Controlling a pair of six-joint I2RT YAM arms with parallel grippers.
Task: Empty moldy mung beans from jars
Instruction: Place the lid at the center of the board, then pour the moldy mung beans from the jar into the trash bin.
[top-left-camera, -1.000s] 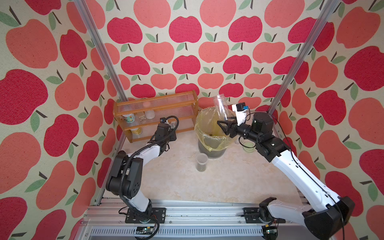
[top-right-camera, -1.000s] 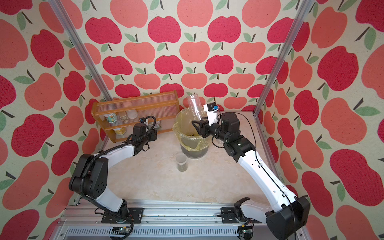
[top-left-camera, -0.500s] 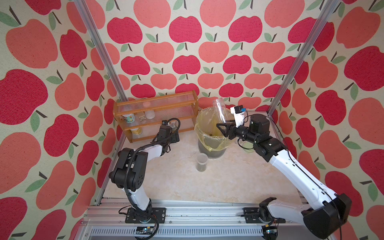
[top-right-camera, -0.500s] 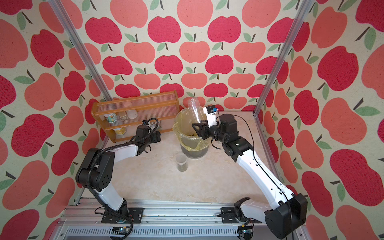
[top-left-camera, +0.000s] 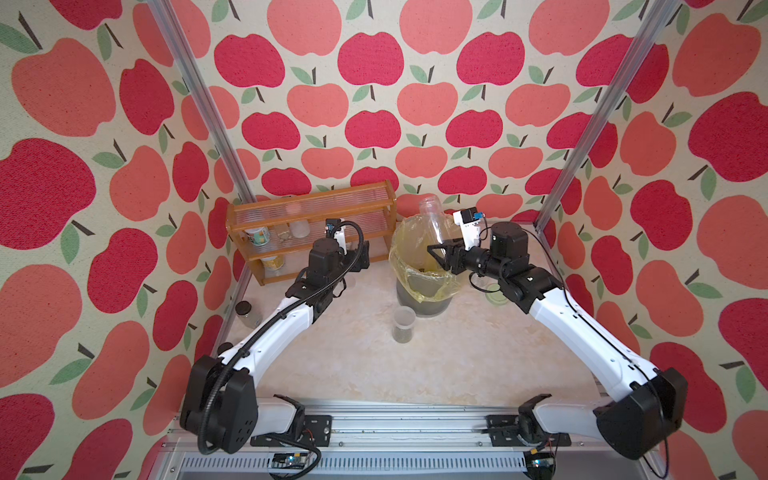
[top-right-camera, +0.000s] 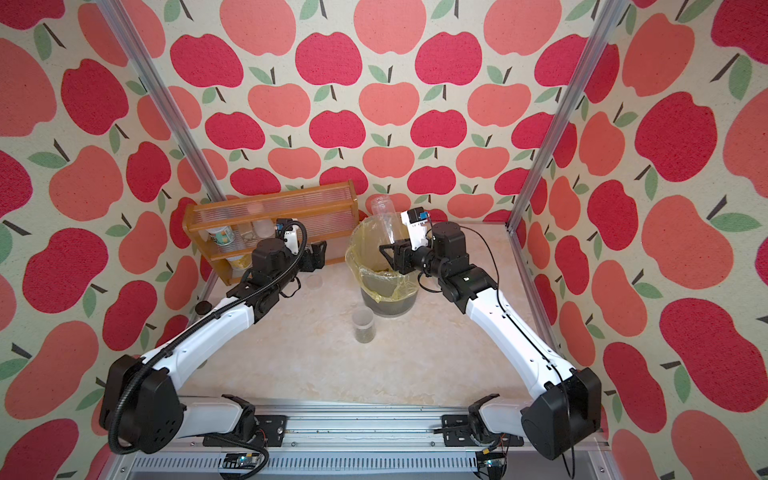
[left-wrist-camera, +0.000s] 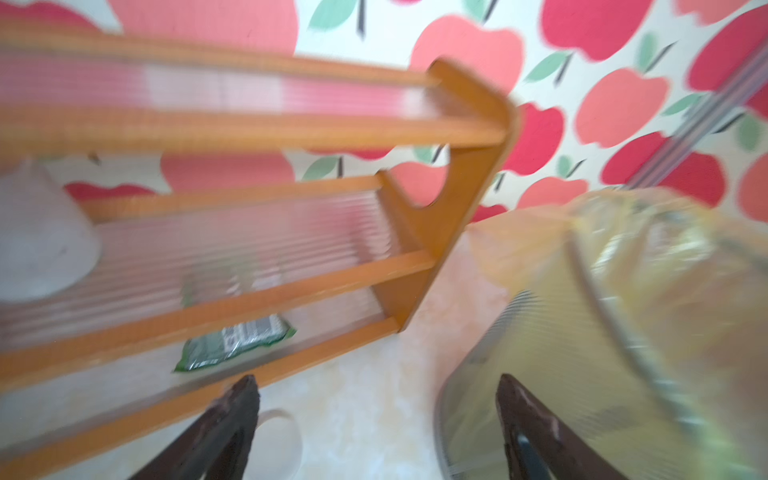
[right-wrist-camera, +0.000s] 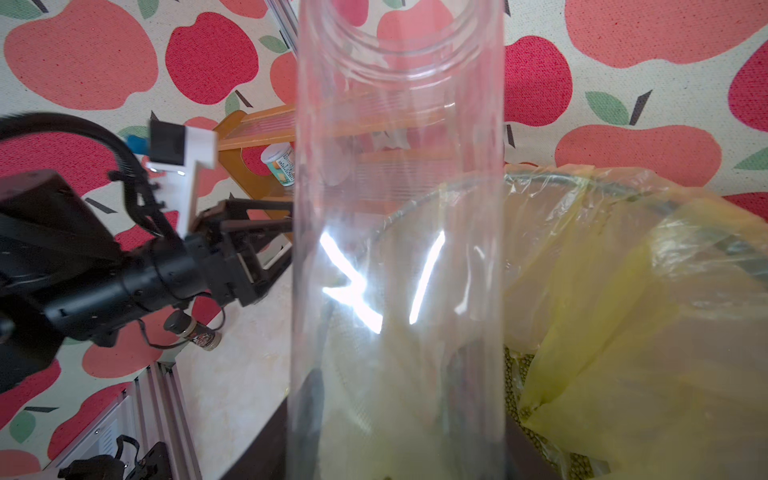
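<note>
Scene at the yellow-lined bin (top-left-camera: 424, 307): my right tool (top-left-camera: 438, 254) grips the tall clear jar (top-left-camera: 432, 218), tilted above the bin; my left tool (left-wrist-camera: 374, 384) hangs open beside it; a short jar (top-left-camera: 404, 322) holding mung beans (top-left-camera: 403, 336) stands just in front.

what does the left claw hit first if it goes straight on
Likely the rack's end panel; the left claw points at it, with the bin close beside, so depth leaves doubt.

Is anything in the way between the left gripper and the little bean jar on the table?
Nothing visible. Only bare table lies between the left gripper and the short jar; the bin stands beside that path.
</note>
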